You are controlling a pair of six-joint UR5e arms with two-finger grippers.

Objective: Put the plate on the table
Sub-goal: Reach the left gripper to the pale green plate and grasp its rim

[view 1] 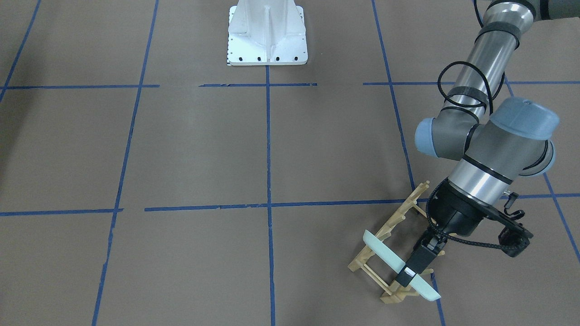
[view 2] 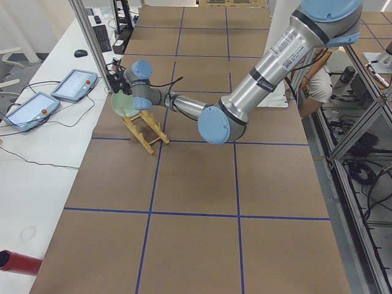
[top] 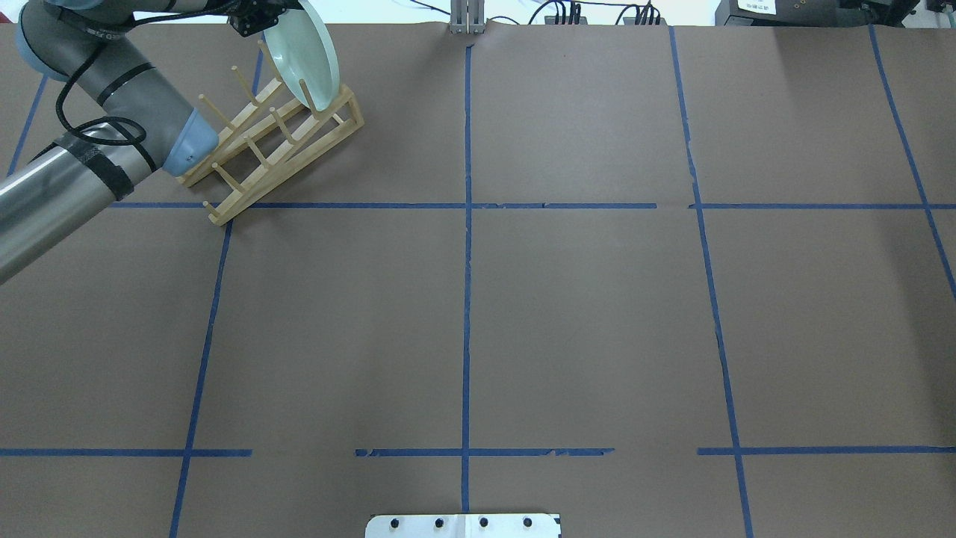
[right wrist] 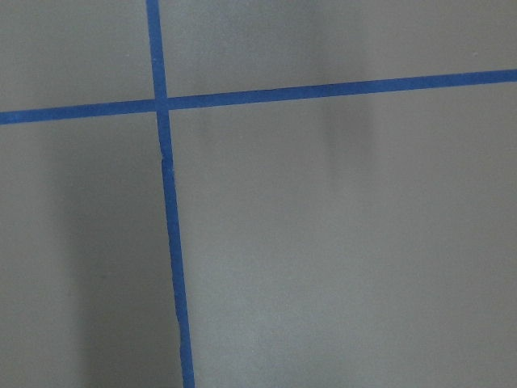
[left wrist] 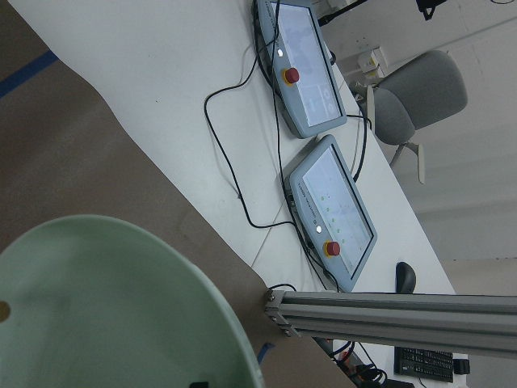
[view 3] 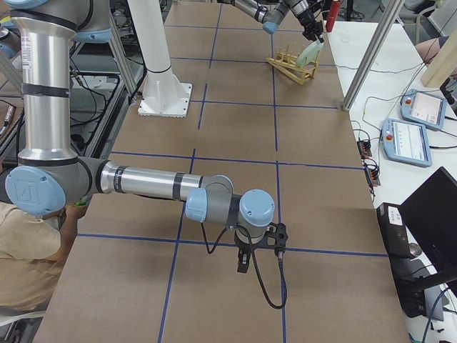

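The pale mint-green plate [view 1: 383, 253] stands on edge between the pegs of the wooden rack [view 1: 394, 224], at the table's [view 1: 204, 149] far left corner in the overhead view. My left gripper [view 1: 408, 274] is closing on the plate's upper rim. The plate [top: 308, 60] leans over the rack [top: 284, 149], with the left gripper [top: 260, 21] at its top edge. The left wrist view shows the plate's inner face [left wrist: 105, 307]. My right gripper [view 3: 243, 263] hangs low over the bare table; I cannot tell if it is open or shut. The right wrist view shows only table [right wrist: 323, 242].
The white robot base [view 1: 267, 36] stands at the near middle edge. Beyond the table's far edge are a white bench with two teach pendants [left wrist: 331, 210], cables and an aluminium post [left wrist: 388, 311]. Blue tape lines cross the table.
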